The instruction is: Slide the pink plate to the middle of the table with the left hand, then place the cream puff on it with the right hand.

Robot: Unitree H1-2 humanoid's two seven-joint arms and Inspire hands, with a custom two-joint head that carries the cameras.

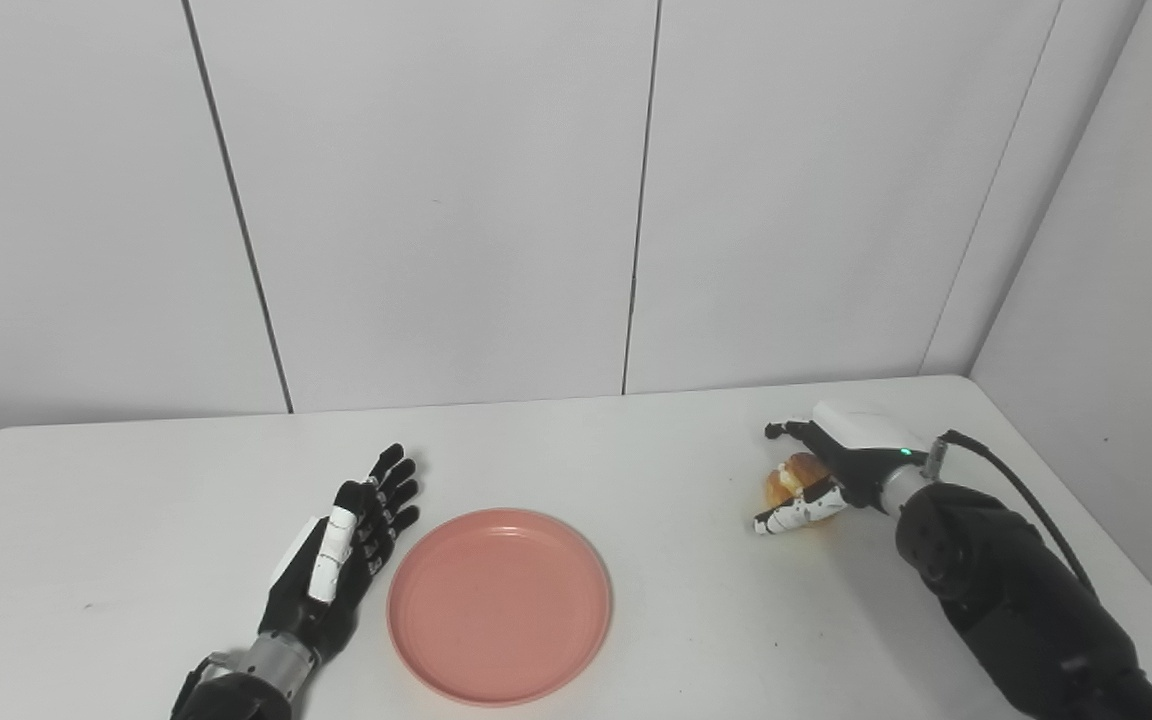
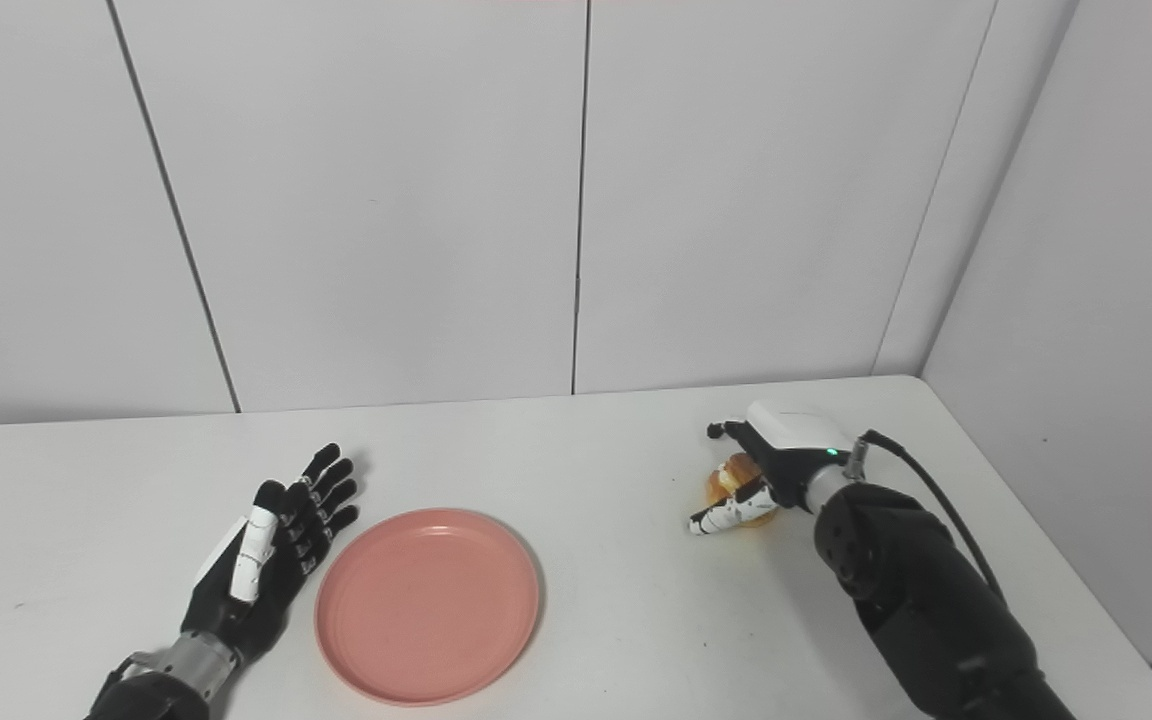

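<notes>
The pink plate point(image 1: 499, 604) lies flat on the white table point(image 1: 636, 450), near its front edge and about mid-width. My left hand point(image 1: 341, 545) rests just left of the plate, open, fingers stretched out and apart, holding nothing. At the right, the golden cream puff point(image 1: 794, 476) sits on the table. My right hand point(image 1: 836, 465) is around it, open: its fingers point(image 1: 786, 431) reach past the far side with a gap to the puff, and the white thumb point(image 1: 796, 513) lies along its near side. Part of the puff is hidden by the palm.
Grey wall panels stand right behind the table and along its right side. A black cable point(image 1: 1021, 495) loops off the right wrist. The table's right edge point(image 1: 1086, 520) runs close beside the right forearm.
</notes>
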